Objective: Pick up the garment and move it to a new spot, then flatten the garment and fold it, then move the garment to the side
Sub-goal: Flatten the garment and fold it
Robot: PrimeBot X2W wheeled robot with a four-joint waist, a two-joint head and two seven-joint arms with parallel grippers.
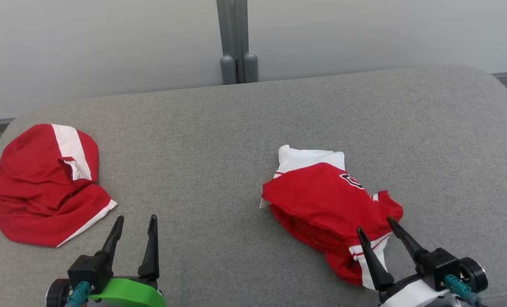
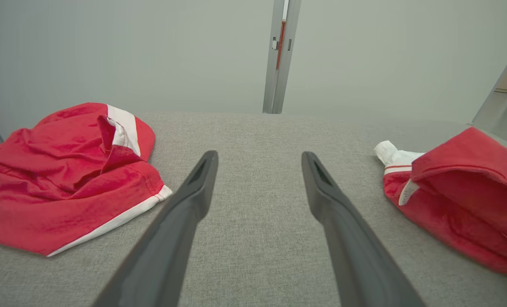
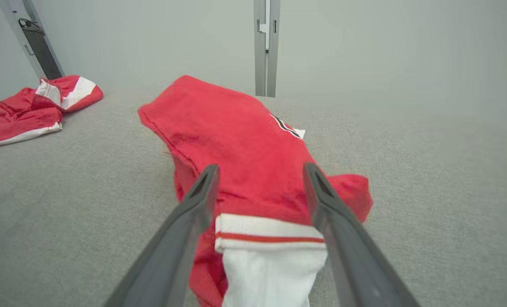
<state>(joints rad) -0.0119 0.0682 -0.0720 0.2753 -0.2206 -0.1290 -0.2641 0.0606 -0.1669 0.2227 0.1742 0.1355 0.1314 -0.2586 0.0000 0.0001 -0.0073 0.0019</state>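
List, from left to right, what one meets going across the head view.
crumpled red garment with a white stripe → left gripper → grey wall post → crumpled red and white garment

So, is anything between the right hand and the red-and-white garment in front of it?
Nothing visible does. The right hand is open, straddling the near, white-banded end of the garment. The other red garment lies well off to the left on the grey surface.

Two red-and-white garments (image 1: pixel 44 187) (image 1: pixel 321 200), two grippers (image 1: pixel 136 218) (image 1: pixel 374 224), one grey surface (image 1: pixel 236 128)
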